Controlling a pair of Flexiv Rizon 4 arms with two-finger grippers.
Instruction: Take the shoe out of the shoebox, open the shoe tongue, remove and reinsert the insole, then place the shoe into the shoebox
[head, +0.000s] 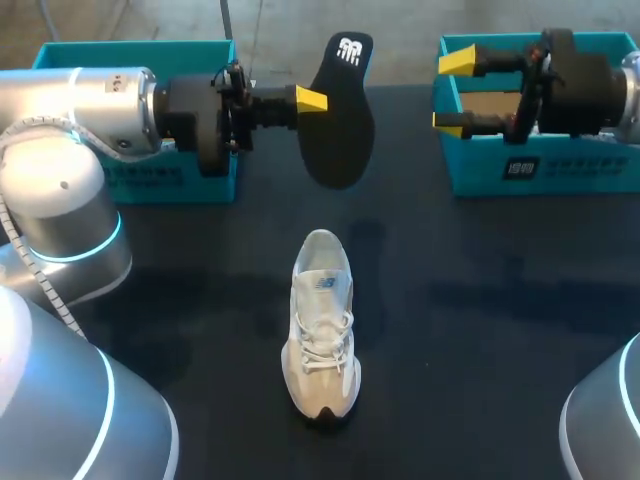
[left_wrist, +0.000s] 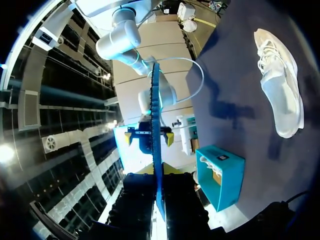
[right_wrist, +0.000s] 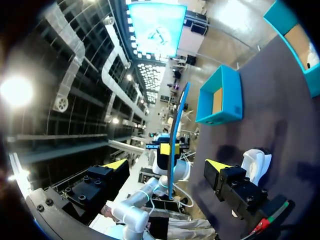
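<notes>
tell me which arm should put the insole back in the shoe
Left: the left gripper is shut on the black insole, held in the air beyond the white shoe. The right gripper is open and empty over the teal box on the right, off to the shoe's side.

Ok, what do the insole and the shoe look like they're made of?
The insole looks like thin matte black foam, perhaps fabric-faced: flat, slim edge-on, no shine. The shoe seems white mesh or knit textile with cloth laces and a darker, likely rubber, sole edge.

arms (head: 70, 100) silver, blue-lit rings | wrists black | jaws yellow-tipped | grey cable (head: 30, 270)
</notes>
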